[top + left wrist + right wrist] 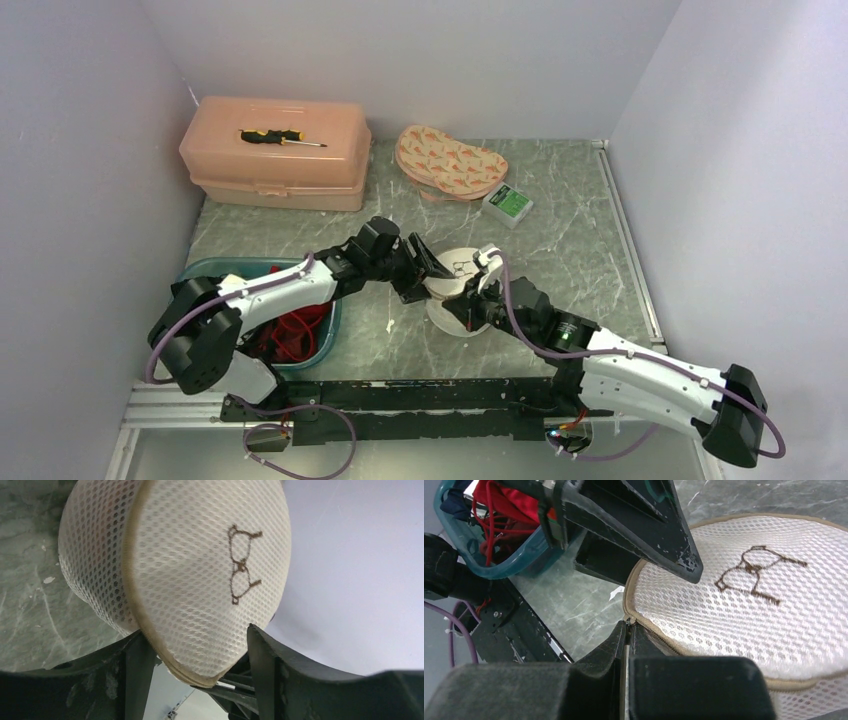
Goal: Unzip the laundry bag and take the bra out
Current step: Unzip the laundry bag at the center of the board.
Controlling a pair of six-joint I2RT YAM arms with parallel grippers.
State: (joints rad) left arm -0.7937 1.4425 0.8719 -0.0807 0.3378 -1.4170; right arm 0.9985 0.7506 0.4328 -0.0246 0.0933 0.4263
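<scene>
The white mesh laundry bag (455, 278), round with a brown bra drawing, sits mid-table and its tan zipper looks closed. My left gripper (432, 268) is closing on the bag's edge (190, 555), one finger on each side (197, 635). My right gripper (482, 292) is shut on the zipper pull (627, 620) at the bag's (734, 610) near rim. The red bra (295, 330) with thin red straps lies in the teal bin (215, 268) at the left, and it also shows in the right wrist view (506, 500).
A peach toolbox (275, 165) with a screwdriver (275, 137) on top stands at the back left. A patterned pouch (450, 162) and a green-white box (507, 203) lie at the back middle. Walls close in both sides.
</scene>
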